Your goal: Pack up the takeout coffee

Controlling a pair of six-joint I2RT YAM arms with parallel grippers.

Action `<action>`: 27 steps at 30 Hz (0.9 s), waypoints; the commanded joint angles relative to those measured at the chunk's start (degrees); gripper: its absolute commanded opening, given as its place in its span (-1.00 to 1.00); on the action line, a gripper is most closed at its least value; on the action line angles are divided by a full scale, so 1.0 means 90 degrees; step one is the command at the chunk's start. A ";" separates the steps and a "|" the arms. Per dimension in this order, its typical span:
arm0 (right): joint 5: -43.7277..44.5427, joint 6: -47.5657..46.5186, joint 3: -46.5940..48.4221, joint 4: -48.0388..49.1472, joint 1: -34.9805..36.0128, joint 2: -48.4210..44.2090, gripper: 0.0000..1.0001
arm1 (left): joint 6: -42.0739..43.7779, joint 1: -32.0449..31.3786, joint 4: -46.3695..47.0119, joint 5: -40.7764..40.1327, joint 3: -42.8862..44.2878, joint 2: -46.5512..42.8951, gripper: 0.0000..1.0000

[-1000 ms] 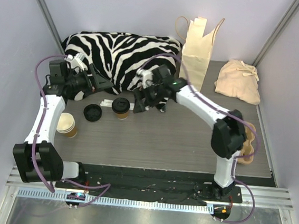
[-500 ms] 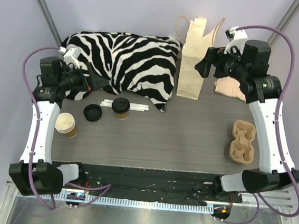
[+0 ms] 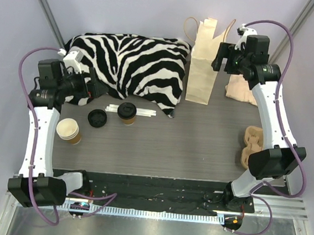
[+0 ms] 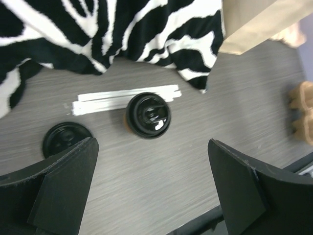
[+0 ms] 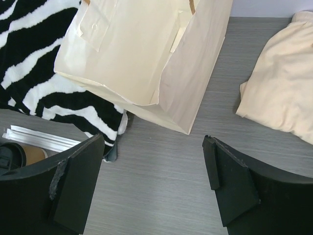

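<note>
Step in hand, as I read it: approach for the grasp, nothing picked up yet. The takeout coffee, black lid on, stands upright on the counter, well to the left of the paper bag and nearer the arm bases than the bag. White sticks lie just behind the cup, on its bag-ward and far side. A loose black lid sits further left from the bag, apart from the cup. The open cup with the white rim sits further left again; it is not the target.

To do it well: bring the left pincer straight down over the cup. Grip the kraft wall below the lid, not the lid itself. Keep it upright so nothing spills, and stay clear of the sticks and the loose lid. Carry it to the bag high enough to clear the bag's top edge. The right arm looks placed to steady the bag. I cannot tell whether the bag's mouth is open enough.

Left pincer: fingers wide apart, holding nothing, touching nothing, above the counter left of the bag with the cup ahead of it. Right pincer: fingers wide apart, empty, hanging just beside the bag's right side, not touching it.
</note>
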 commanded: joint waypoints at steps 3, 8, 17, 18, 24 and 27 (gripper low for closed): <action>0.0115 -0.0031 -0.0032 0.0132 0.0013 -0.0419 0.82 | 0.1258 0.0077 -0.1462 -0.0156 0.0589 0.0128 0.99; 0.0106 -0.0908 -0.0295 -0.0783 -0.0181 -0.0964 0.83 | 0.1912 0.0077 -0.2117 -0.0047 0.0980 0.0226 0.99; -0.0060 -0.3212 -0.2929 -0.2982 -0.2104 -0.1611 0.70 | 0.2285 0.0077 -0.2333 0.0098 0.1029 0.0215 0.99; -0.0167 -0.3602 -0.3136 -0.3109 -0.2725 -0.1602 0.70 | 0.2334 0.0077 -0.2410 0.0176 0.1058 0.0245 0.99; -0.0276 -0.6484 -0.3753 -0.3646 -0.4126 -0.1328 0.55 | 0.2656 0.0067 -0.2713 0.0635 0.1332 0.0450 0.99; -0.0139 -0.7159 -0.3831 -0.3541 -0.4381 -0.1269 0.47 | 0.2666 0.0067 -0.2752 0.0792 0.1390 0.0538 1.00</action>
